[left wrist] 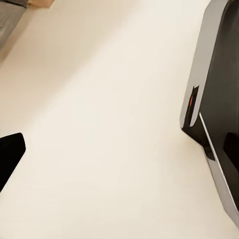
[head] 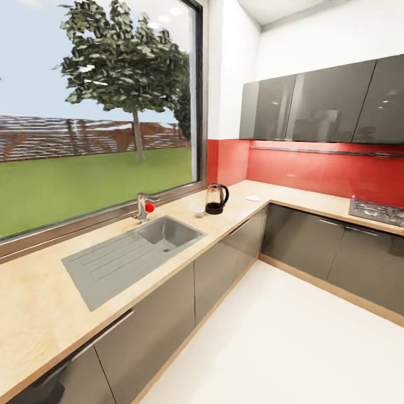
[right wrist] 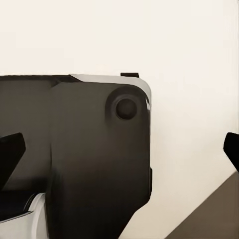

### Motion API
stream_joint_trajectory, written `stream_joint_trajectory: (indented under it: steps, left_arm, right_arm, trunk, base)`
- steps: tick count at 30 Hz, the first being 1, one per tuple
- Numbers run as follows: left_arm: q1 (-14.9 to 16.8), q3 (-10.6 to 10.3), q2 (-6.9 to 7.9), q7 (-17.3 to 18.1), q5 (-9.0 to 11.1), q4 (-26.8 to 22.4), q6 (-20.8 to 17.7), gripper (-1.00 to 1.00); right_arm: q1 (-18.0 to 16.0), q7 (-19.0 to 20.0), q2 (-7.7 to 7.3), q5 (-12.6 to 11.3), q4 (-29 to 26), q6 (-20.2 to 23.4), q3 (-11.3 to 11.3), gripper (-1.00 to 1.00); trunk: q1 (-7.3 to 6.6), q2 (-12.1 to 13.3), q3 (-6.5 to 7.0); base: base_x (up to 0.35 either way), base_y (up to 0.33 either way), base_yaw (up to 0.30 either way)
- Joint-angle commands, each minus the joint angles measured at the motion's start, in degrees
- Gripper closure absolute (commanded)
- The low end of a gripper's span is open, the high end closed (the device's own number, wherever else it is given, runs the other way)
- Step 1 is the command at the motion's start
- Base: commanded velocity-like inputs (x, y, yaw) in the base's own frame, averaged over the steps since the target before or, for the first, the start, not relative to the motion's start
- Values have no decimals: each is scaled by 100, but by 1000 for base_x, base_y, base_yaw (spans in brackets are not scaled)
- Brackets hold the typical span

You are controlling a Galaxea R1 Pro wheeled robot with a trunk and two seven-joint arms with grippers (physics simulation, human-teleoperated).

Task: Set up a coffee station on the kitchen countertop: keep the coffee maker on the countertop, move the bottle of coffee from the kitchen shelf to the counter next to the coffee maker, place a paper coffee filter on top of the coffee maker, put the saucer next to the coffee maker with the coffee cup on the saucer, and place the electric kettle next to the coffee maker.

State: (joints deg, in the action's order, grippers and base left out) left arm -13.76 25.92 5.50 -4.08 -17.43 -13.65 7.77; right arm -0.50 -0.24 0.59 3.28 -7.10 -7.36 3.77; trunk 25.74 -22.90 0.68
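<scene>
- Electric kettle (head: 216, 199) stands upright on the kitchen countertop (head: 33, 314), past the steel sink (head: 134, 255) toward the corner, under the window (head: 101, 112)
- Looks: clear rounded glass body, black base, black lid, black loop handle on the side away from the sink
- Handling, my guess: rigid but breakable glass w/ smooth slippery walls, prob light if empty; best hold is the loop handle, jaws across it, lift straight up off the base (a body grip would likely slip)
- Small white thing (head: 199, 212) just beside the kettle on the sink side, maybe the coffee cup, too small to be sure
- Saucer (head: 253, 198) lies flat on the counter beyond the kettle, nearer the red backsplash (head: 314, 168); thin, stiff, chip-prone, take it by the rim
- Left gripper (left wrist: 119, 144): one dark fingertip (left wrist: 9, 152) at the frame edge over pale floor, other side unclear, so can't tell its state
- Right gripper (right wrist: 119, 149): dark tips at both frame edges, wide apart, nothing between them, so released
- Robot is well apart from the kettle, approx on approach
</scene>
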Motion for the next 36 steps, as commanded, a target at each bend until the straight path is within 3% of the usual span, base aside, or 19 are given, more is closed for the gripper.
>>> stream_joint_trajectory:
  steps: [1, 36]
  left_arm:
    - [-1, 38, -7, -8, -60, -4, 19, -100]
    - [14, 54, 4, -14, -40, -33, 66, -100]
  right_arm:
    - [-2, -2, 3, 33, 7, -20, 38, -100]
    - [-2, -2, 11, 32, 7, -20, 36, -100]
  trunk:
    - [4, -2, -1]
    - [4, -2, -1]
  base:
    - [263, -172, -267]
    - [281, -165, -267]
